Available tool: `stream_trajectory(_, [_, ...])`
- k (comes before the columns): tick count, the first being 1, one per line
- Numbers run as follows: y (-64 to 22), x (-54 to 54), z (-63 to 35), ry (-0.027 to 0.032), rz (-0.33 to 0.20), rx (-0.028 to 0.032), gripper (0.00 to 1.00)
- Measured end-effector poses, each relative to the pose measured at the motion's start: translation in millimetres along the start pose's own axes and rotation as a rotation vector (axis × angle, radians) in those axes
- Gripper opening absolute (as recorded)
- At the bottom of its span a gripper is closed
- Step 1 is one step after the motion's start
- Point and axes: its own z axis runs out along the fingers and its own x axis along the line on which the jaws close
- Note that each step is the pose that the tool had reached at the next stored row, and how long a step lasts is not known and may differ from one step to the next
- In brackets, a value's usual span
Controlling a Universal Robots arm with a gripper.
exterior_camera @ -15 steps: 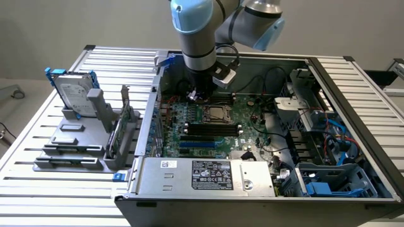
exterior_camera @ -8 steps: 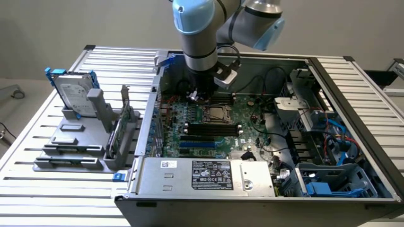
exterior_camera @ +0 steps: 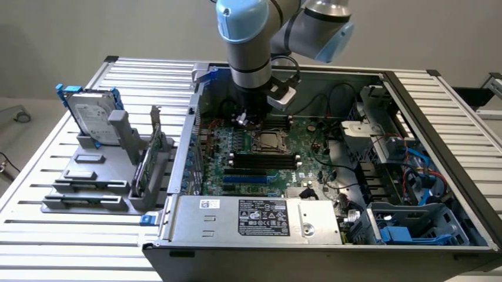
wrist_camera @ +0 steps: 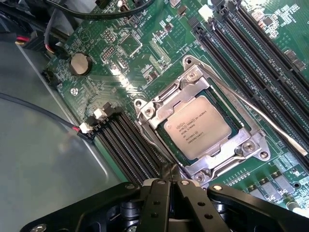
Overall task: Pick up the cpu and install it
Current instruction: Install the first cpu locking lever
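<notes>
Gripper (wrist_camera: 172, 180) hangs with jaws closed on nothing, its tips at the socket frame's (wrist_camera: 251, 145) corner. The cpu (wrist_camera: 199, 126) lies flat inside that frame, just beyond the tips.

Cpu (wrist_camera: 200, 126): metal top, silver-grey, satin, smooth, with dark printing. Socket frame (wrist_camera: 159, 108): bright bare metal, glossy, catching glare. Motherboard (wrist_camera: 140, 29): green laminate, semi-gloss. Memory slots (wrist_camera: 130, 140): black plastic, matt. Hard drive (exterior_camera: 89, 111): polished metal face; brackets (exterior_camera: 60, 93) blue plastic. Computer case (exterior_camera: 204, 223): grey sheet metal, dull. Tabletop (exterior_camera: 47, 241): ribbed pale metal, matt
</notes>
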Motion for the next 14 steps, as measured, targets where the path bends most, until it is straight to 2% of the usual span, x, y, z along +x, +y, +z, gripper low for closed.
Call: stream_trajectory(14, [4.8,4.4,1.4,-0.0001,0.0,-0.0001,0.11])
